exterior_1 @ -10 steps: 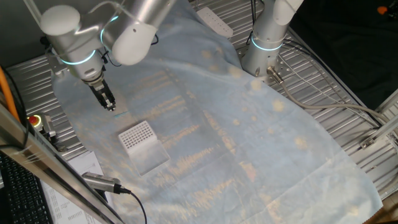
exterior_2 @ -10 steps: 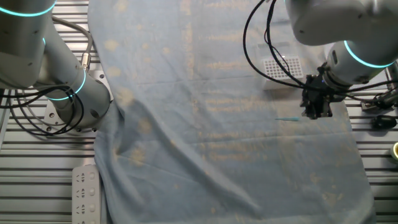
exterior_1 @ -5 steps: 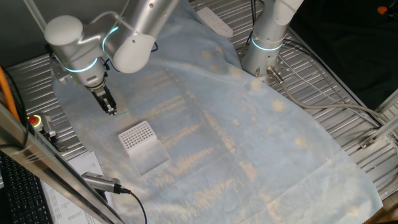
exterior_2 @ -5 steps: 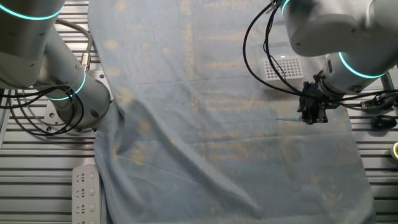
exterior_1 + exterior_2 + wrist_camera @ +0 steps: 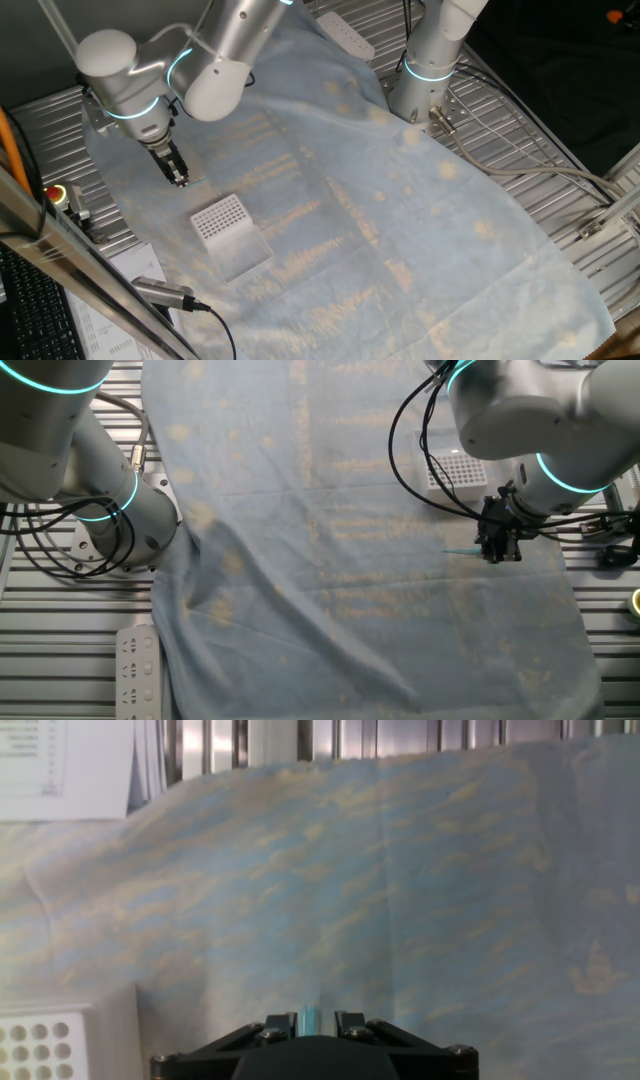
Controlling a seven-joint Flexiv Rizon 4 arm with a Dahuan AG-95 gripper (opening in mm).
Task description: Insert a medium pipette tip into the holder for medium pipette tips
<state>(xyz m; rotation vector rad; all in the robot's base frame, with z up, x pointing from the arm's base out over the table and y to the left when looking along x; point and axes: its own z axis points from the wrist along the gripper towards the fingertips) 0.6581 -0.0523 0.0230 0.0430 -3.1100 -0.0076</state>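
Note:
The medium pipette tip (image 5: 460, 551) is a thin pale teal sliver lying on the blue cloth. One end of it reaches between my fingers, and it shows in the hand view (image 5: 311, 1016) too. My gripper (image 5: 497, 550) is down at the cloth over that end, also seen in both fixed views (image 5: 179, 179). The jaws stand narrowly apart, with a small gap on each side of the tip. The holder for medium pipette tips (image 5: 225, 226) is a white box with a grid of holes. It stands a short way from the gripper (image 5: 455, 468), at the lower left of the hand view (image 5: 40, 1038).
A blue cloth (image 5: 400, 220) covers the table over a metal grid (image 5: 520, 140). A second arm's base (image 5: 425, 70) stands at the far side. A white power strip (image 5: 345, 35) lies near it. Papers (image 5: 60, 765) lie beyond the cloth edge.
My gripper has come down and shifted slightly, so the tip's end now lies between its jaws. The tip and the holder have not moved.

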